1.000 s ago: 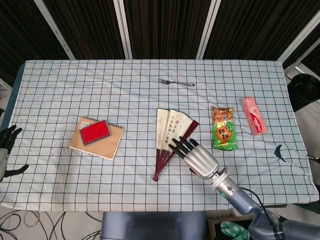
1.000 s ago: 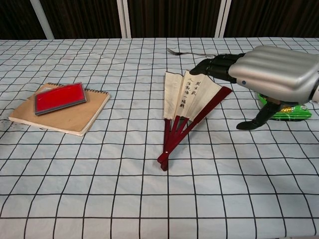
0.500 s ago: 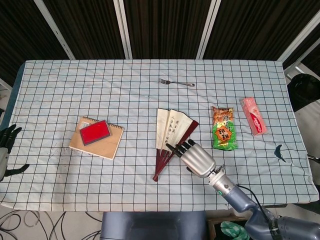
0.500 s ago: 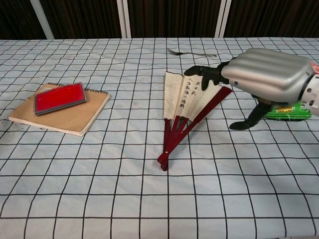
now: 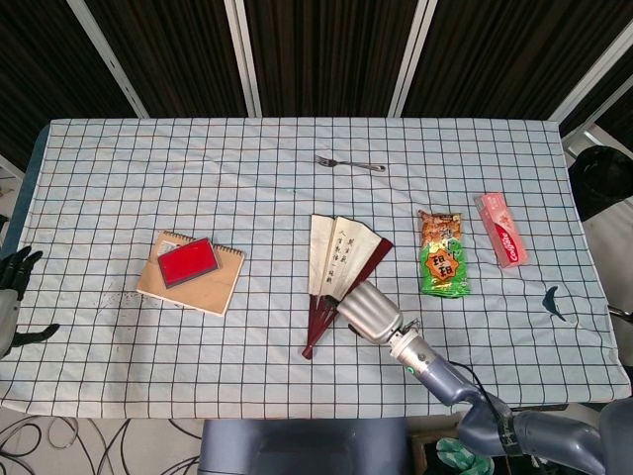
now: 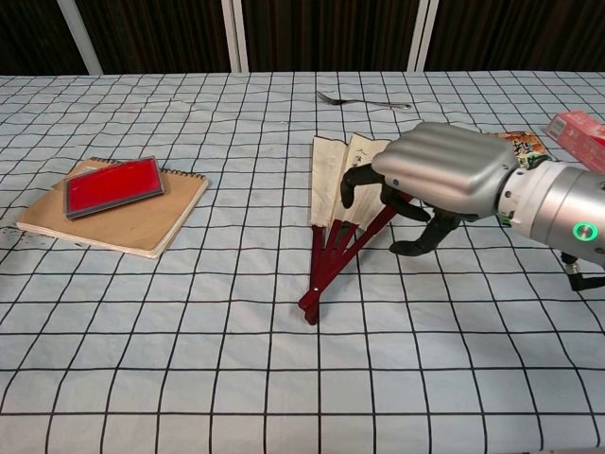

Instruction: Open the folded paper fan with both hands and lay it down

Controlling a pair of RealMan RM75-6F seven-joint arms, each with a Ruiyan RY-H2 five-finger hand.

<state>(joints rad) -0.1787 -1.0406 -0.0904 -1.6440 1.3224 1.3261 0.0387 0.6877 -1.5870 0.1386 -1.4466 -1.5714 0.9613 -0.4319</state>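
Checked cloth, white with dark grid lines, covers the table to all four edges; the wide stretches of bare cloth lie at the far left, far right of centre, and along the near edge.

The paper fan lies near the table's centre, partly spread: cream paper leaves with dark script, dark red ribs meeting at a pivot at its near end. The right hand sits over the fan's near right part, silver-backed with dark fingers curled down onto the ribs. Whether it actually grips the fan cannot be told from either view.

The head view alone shows the left hand at the table's left edge, well apart from the fan, fingers spread and holding nothing. It also shows the pink box whole; the chest view cuts it at the frame edge.

Left of the fan lies a tan spiral notebook bearing a flat red case. A metal fork lies far of the fan. A green snack packet, glossy, lies to its right.
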